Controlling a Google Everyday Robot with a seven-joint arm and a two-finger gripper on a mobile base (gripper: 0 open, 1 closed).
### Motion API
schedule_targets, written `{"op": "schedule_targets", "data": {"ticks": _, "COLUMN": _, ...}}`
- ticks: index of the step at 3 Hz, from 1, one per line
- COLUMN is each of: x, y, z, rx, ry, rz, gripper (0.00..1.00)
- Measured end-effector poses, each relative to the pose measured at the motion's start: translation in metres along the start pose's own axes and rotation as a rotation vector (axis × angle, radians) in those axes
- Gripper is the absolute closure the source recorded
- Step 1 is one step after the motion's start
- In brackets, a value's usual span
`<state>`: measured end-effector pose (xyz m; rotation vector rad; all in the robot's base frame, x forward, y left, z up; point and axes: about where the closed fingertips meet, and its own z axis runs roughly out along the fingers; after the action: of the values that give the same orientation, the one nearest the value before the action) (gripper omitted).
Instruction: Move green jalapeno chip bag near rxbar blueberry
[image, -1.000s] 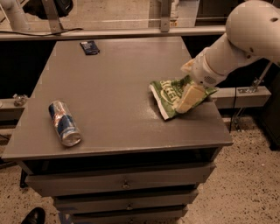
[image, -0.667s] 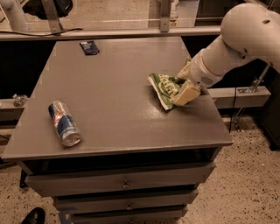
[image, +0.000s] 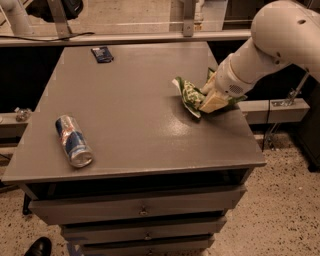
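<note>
So the claw (image: 211, 98) is clamping down on the green jalapeno chip bag (image: 187, 94) by the right edge of the surface (image: 135, 115). The rxbar blueberry (image: 102, 54) is sitting well apart at the far left, and a drink can (image: 73, 141) is lying front left.

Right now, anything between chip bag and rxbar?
No: camera view shows bare table between green jalapeno chip bag, held by the pincer at right, and rxbar blueberry. Can sits front-left, off that line.
</note>
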<state>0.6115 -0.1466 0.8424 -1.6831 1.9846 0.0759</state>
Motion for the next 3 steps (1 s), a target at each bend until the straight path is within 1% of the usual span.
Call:
{"op": "schedule_targets", "data": {"ticks": 1, "x": -0.006, "y": -0.015, "z": -0.009, "rx": 0.018, "ry": 0.006, "rz": -0.004, "gripper": 1.0}}
{"op": "schedule_targets", "data": {"ticks": 2, "x": -0.019, "y": -0.046, "z": -0.031, "rx": 0.053, "ry": -0.011, "rz": 0.007, "gripper": 1.0}}
{"op": "schedule_targets", "data": {"ticks": 3, "x": -0.031, "y": -0.072, "z": -0.056, "rx": 0.099, "ry": -0.034, "rz": 0.019, "gripper": 1.0}}
